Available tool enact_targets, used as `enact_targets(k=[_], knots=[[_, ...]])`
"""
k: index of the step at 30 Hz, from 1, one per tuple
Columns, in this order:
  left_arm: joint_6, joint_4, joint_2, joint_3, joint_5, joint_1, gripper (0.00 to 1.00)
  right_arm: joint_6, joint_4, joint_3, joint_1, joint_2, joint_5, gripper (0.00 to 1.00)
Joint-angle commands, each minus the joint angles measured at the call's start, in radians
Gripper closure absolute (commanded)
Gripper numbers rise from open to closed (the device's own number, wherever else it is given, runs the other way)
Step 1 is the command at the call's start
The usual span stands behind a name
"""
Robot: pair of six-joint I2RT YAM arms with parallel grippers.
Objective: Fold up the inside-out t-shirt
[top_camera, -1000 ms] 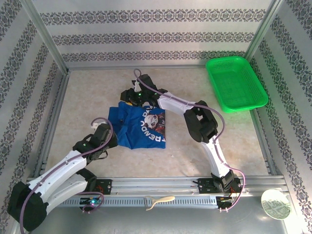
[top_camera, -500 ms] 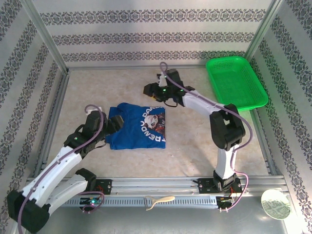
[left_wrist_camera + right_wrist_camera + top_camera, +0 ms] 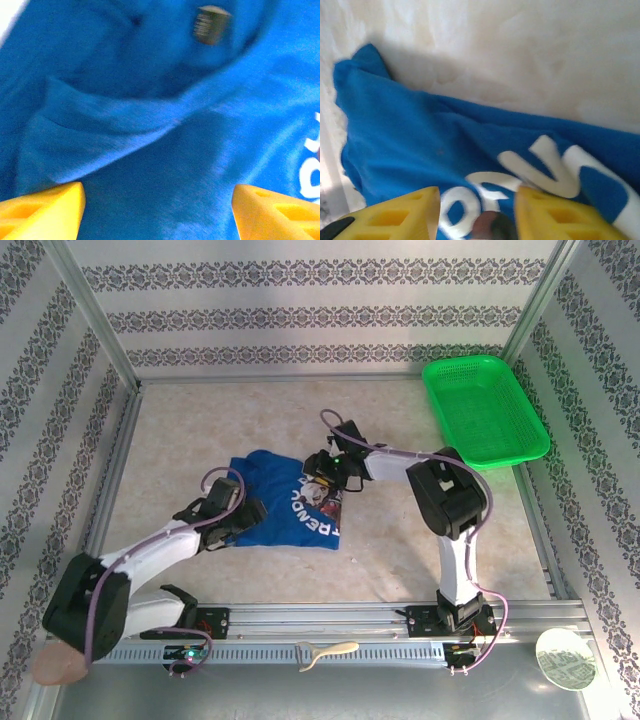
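The inside-out t-shirt [image 3: 275,502] lies bunched in a rough rectangle at the middle of the table, royal blue, with a white-lettered print turned up at its right end. My left gripper [image 3: 248,512] hovers over its left part, open, its yellow fingertips [image 3: 42,210] wide apart above blue cloth [image 3: 165,150]. A small tag [image 3: 212,22] sits by the collar fold. My right gripper [image 3: 321,474] is low over the shirt's upper right, at the print. It stands open, its yellow fingertips [image 3: 395,215] straddling white letters [image 3: 540,170] without pinching them.
A green mesh basket [image 3: 485,410] stands at the back right. Metal frame rails [image 3: 330,620] run along the near edge, with a pale tool [image 3: 326,652] and a white disc [image 3: 565,660] beyond them. Patterned walls close in the left, back and right.
My left gripper opened and slid right onto the shirt's left part. My right gripper lifted away toward the back, then came back down over the print.
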Motion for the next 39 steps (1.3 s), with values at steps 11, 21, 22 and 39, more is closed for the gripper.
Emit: enact_targets(k=[11,21,22,39], knots=[[0.389,-0.062,0.691,0.694,0.356,0.085,0.21,0.56,0.208,-0.736,0.151,-0.419,0.389,0.5],[0.504,-0.276,0.747,1.116,0.415,0.119,0.17,0.307,0.091,-0.699,0.211,-0.77,0.447,0.47],[0.494,-0.306,0.717,1.115,0.403,0.126,0.15,0.226,0.034,-0.665,0.164,-0.809,0.43,0.46],[0.358,-0.165,0.546,0.655,0.446,0.214,0.1,-0.398,-0.126,-0.204,-0.25,-0.333,-0.053,0.4]])
